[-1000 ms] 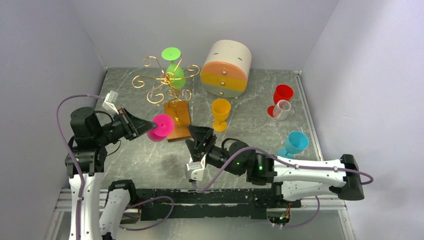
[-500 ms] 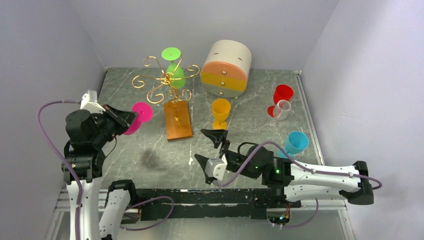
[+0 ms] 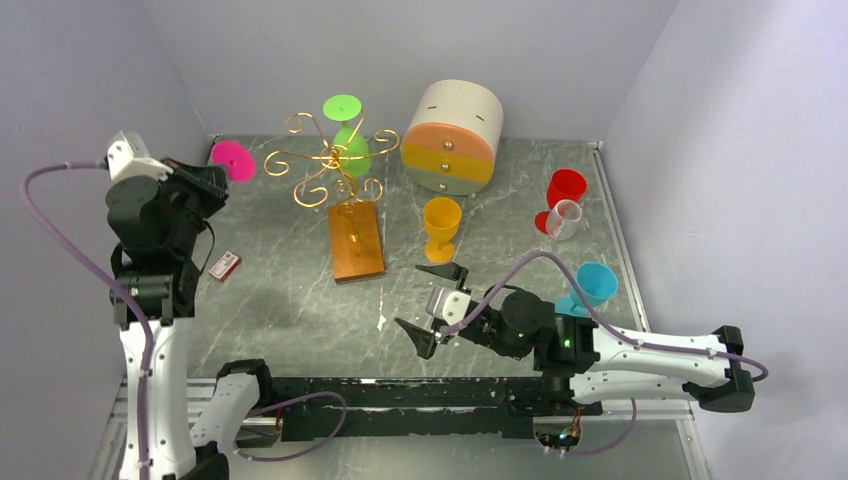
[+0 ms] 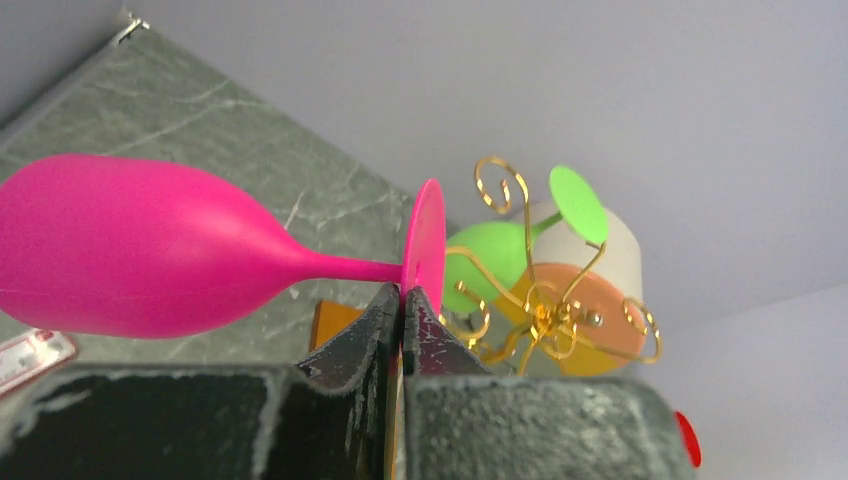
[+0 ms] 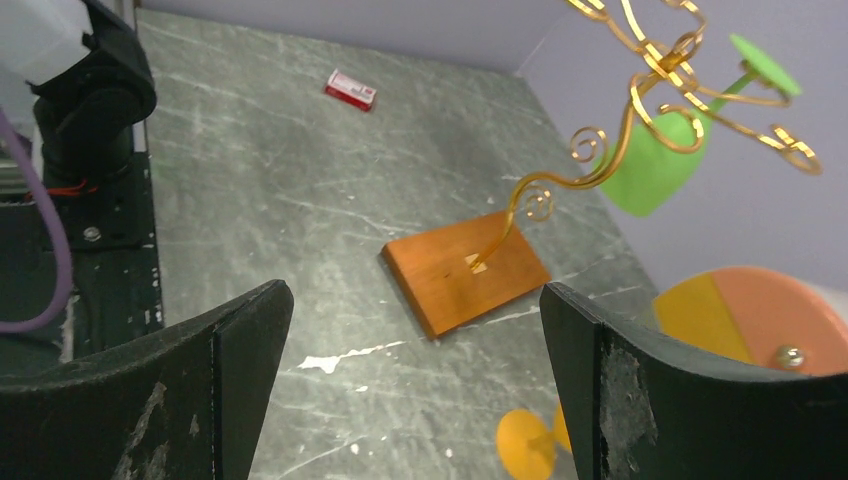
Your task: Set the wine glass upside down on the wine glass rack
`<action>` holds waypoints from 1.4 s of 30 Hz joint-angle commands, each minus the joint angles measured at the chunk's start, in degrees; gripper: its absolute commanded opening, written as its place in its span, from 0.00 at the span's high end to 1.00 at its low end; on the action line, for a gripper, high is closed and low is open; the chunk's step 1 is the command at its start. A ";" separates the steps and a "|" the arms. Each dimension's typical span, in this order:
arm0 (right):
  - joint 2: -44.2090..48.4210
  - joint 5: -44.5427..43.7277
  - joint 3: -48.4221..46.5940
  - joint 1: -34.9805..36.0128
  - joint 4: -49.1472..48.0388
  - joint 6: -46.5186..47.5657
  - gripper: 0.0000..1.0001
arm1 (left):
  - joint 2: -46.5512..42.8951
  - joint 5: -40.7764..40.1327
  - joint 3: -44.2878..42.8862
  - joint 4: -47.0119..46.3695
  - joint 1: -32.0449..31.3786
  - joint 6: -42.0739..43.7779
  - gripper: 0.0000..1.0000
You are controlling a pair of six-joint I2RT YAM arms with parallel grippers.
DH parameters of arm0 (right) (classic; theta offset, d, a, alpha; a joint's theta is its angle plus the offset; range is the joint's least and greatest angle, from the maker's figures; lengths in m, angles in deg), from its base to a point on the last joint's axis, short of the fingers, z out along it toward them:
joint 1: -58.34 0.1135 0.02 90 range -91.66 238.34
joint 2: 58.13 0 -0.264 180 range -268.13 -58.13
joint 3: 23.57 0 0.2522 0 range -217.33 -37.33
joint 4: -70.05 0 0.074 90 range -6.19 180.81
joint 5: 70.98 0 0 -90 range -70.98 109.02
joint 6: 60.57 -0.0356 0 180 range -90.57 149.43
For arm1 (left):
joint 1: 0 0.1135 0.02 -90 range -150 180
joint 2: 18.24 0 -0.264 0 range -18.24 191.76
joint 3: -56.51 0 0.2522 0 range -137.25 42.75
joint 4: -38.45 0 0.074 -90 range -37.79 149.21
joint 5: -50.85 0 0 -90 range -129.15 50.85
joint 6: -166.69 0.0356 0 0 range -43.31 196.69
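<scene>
**Top view:** Your left gripper (image 3: 205,182), raised near the far-left corner of the table (image 3: 290,300), is clamped on the pink wine glass (image 3: 232,160), just left of the wine glass rack (image 3: 332,158), where a green glass (image 3: 352,148) hangs inverted. Your right gripper (image 3: 428,302) hovers wide open and empty over bare marble near the front edge.

**Left wrist view:** The jaws pinch the rim of the foot. The glass lies sideways, its foot facing the gold scrolls but apart from them.

**Right wrist view:** Open tabletop lies between the spread fingers (image 5: 240,340) and the rack's wooden base (image 5: 465,270).
</scene>
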 commanded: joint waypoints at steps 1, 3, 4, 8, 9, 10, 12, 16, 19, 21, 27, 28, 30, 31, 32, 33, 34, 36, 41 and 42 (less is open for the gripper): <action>-0.61 0.97 -1.84 0.29 1.31 -4.99 0.00 | 5.86 -1.20 -5.51 -7.13 -0.29 1.94 0.93; -0.88 0.55 -1.32 0.30 -1.47 -6.97 0.00 | 9.64 2.15 -9.73 -6.34 -0.29 2.15 0.93; -1.36 -0.28 -1.75 0.31 -2.18 -9.10 0.00 | 11.47 4.19 -11.34 -5.87 -0.29 2.34 0.93; -5.16 -3.23 -6.44 0.26 1.05 -17.93 0.00 | 15.03 11.24 -13.13 -7.64 -0.29 2.12 0.93; -6.06 -3.02 -7.49 0.26 2.07 -18.68 0.00 | 15.44 12.57 -13.08 -8.24 -0.29 1.88 0.93; -6.87 -2.68 -8.21 0.32 2.88 -18.70 0.00 | 15.80 13.80 -13.03 -8.44 -0.23 1.44 0.93; -7.61 -2.19 -8.88 0.31 3.49 -18.23 0.00 | 16.43 16.47 -12.52 -8.74 -0.20 0.32 0.93; -6.80 -4.31 -8.70 0.28 2.82 -18.71 0.00 | 17.60 23.27 -11.14 -10.11 0.01 -1.73 0.93; -5.14 -5.42 -7.71 0.30 1.69 -19.19 0.00 | 19.42 29.09 -11.60 -10.82 0.21 -2.58 0.93; -4.15 -6.00 -7.19 0.30 1.26 -19.49 0.00 | 20.61 31.90 -12.02 -11.25 0.44 -2.96 0.93; -2.48 -7.21 -6.91 0.26 1.14 -20.60 0.00 | 21.90 35.70 -11.20 -12.86 1.10 -3.82 0.93; -2.51 -7.11 -6.95 0.32 1.07 -20.68 0.00 | 21.89 36.16 -10.81 -13.43 1.18 -3.97 0.93; -2.76 -7.04 -7.07 0.30 0.97 -20.96 0.00 | 22.41 37.31 -10.57 -13.76 1.36 -3.95 0.93; -2.97 -7.20 -7.17 0.27 1.01 -21.14 0.00 | 22.75 38.08 -10.67 -13.64 1.44 -3.72 0.93; -3.39 -7.35 -7.40 0.27 1.23 -21.30 0.00 | 23.18 38.98 -10.83 -13.52 1.59 -3.52 0.93; -3.67 -7.52 -7.66 0.30 1.50 -21.54 0.00 | 23.49 39.93 -11.01 -13.49 1.68 -3.13 0.93; -4.12 -7.81 -7.84 0.25 1.69 -21.68 0.00 | 23.84 40.82 -11.12 -13.48 1.73 -2.79 0.93; -4.62 -7.98 -7.95 0.28 1.59 -21.72 0.00 | 24.44 41.76 -11.56 -13.26 1.86 -2.30 0.93; -5.55 -7.81 -8.70 0.23 1.05 -21.29 0.00 | 26.29 44.30 -12.35 -13.60 2.39 -2.65 0.93; -5.71 -7.84 -8.90 0.22 1.03 -21.15 0.00 | 26.63 44.85 -12.41 -13.83 2.47 -2.67 0.93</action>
